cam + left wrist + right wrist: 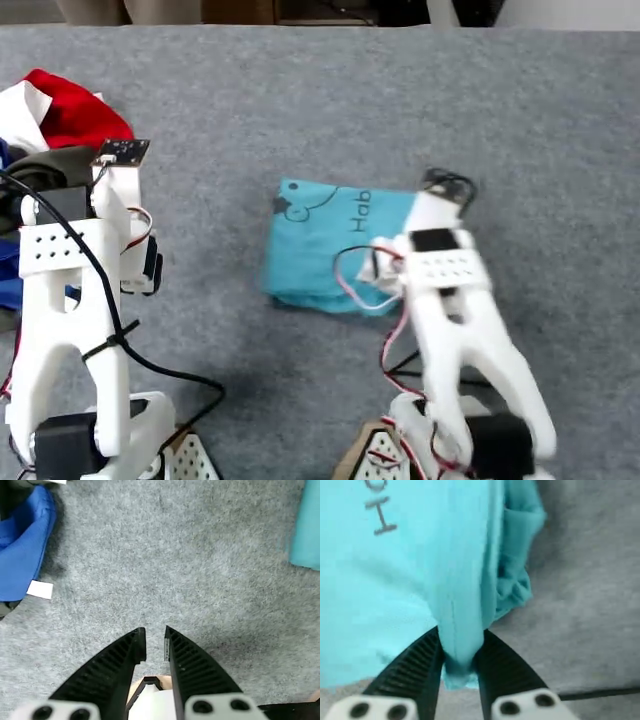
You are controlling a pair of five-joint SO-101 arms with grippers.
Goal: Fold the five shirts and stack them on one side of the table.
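One teal shirt lies mid-tabletop, its edge pinched by the right hand. The left hand, narrowly parted and empty, is well apart from it. One red-white-blue heap lies beyond.

The table is wearing a soft gray cover, a bit like a rug. A teal shirt is lying on it near the middle, folded into a block, with dark letters showing on top. Well apart from it, at the left edge, a heap of other shirts is sitting on the cover. A red shirt is lying at the back of the heap. A white shirt is poking out beside it. A blue shirt is lying nearer the front, and its small white tag is resting on the gray. A black wire is trailing over the cover by the near edge. The left arm's base and the right arm's base are standing there too.
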